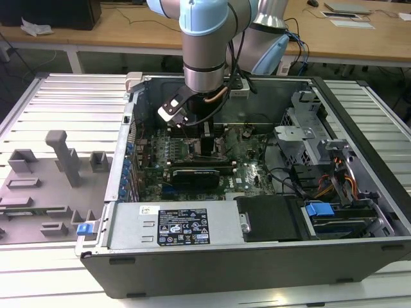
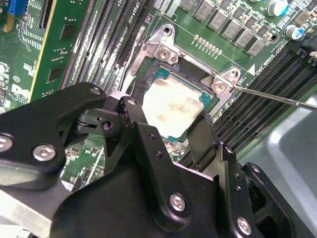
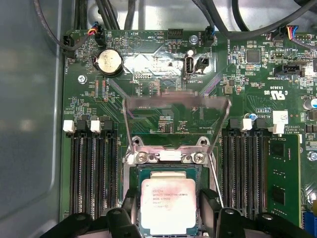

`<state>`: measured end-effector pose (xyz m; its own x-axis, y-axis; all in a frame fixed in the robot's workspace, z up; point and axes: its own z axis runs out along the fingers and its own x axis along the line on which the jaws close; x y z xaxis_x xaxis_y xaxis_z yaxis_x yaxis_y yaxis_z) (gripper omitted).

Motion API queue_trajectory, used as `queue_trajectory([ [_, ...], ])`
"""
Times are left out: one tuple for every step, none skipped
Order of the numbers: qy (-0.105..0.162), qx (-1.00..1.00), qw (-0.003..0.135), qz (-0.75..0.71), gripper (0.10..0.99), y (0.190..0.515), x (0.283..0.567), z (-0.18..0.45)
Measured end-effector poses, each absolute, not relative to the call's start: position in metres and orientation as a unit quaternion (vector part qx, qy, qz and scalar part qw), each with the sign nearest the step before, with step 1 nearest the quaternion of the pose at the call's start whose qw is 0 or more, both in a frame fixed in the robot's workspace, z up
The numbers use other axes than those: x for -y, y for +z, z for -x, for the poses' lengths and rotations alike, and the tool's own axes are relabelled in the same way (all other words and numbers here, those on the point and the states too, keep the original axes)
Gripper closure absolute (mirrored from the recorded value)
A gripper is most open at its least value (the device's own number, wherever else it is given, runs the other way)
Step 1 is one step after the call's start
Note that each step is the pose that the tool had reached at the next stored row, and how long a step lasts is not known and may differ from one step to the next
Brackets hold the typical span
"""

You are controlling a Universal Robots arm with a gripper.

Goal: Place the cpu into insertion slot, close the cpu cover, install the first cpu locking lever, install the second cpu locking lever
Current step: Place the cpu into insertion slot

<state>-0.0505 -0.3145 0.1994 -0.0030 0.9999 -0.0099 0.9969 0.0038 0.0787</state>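
Observation:
The cpu (image 3: 167, 204) (image 2: 173, 104), silvery on top with a thin green rim, sits over the insertion slot (image 3: 168, 171) (image 2: 171, 69) on the green motherboard. My gripper (image 3: 169, 210) (image 2: 168, 121) (image 1: 207, 138) is open around it, one black finger (image 3: 130, 206) on each of two opposite sides. Whether the chip is fully seated I cannot tell. The cpu cover (image 3: 178, 105) stands swung up from its hinge, away from the socket. A thin locking lever (image 2: 277, 98) (image 3: 216, 176) sticks out unlatched beside the socket.
Long black memory slots (image 3: 91, 168) (image 3: 247, 168) flank the socket. A green card (image 3: 285, 178) stands past one bank, with a long black card (image 1: 196, 173) nearby. The grey case wall (image 3: 29, 124), cables (image 3: 114, 15) and drive cage (image 1: 334, 167) hem the board in.

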Motion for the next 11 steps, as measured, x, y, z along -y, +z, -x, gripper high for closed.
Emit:
queue_trajectory([
  [0.024, -0.708, 0.031, -0.705, 0.471, 0.1994, 0.3145, 0.0505],
  [0.024, -0.708, 0.031, -0.705, 0.471, 0.1994, 0.3145, 0.0505],
  [0.024, -0.708, 0.032, -0.705, 0.471, 0.1997, 0.3145, 0.0504],
  [0.023, -0.708, 0.032, -0.705, 0.471, 0.2002, 0.3145, 0.0505],
  [0.023, -0.708, 0.033, -0.705, 0.471, 0.2008, 0.3145, 0.0505],
  [0.022, -0.708, 0.034, -0.705, 0.471, 0.2013, 0.3145, 0.0505],
  [0.022, -0.708, 0.034, -0.705, 0.471, 0.2015, 0.3145, 0.0505],
  [0.018, -0.708, 0.038, -0.705, 0.471, 0.2016, 0.3144, 0.0505],
  [0.016, -0.708, 0.040, -0.705, 0.471, 0.2016, 0.3145, 0.0505],
  [0.015, -0.708, 0.041, -0.705, 0.471, 0.2016, 0.3144, 0.0505],
  [0.015, -0.708, 0.041, -0.705, 0.471, 0.2017, 0.3145, 0.0504],
])
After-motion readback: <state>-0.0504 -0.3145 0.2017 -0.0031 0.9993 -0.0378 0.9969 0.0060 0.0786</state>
